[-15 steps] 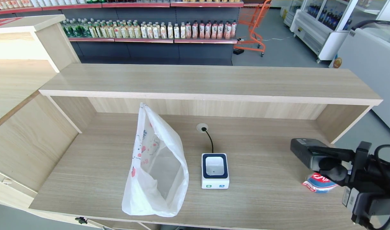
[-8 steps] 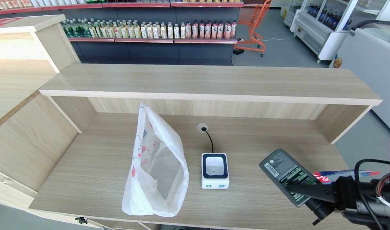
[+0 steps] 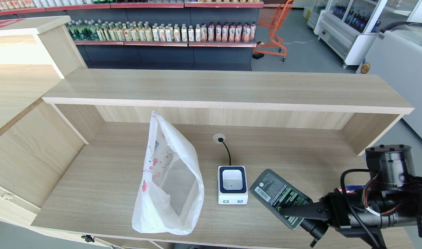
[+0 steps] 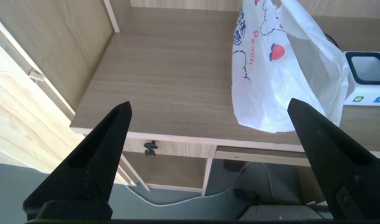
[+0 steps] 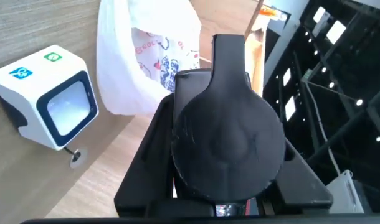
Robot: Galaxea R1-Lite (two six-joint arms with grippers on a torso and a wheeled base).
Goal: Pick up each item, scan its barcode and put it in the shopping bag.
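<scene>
Dark pack (image 3: 274, 191): my right jaws clamped on it, just right of scanner (image 3: 232, 185); scan seemingly pending. Shopping bag (image 3: 169, 186), left of scanner: apparently empty. Left jaws apart.

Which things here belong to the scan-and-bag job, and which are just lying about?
Job: dark pack in the right gripper, scanner, shopping bag.
Lying about: shelf bottles, orange trolley, freezers.
</scene>
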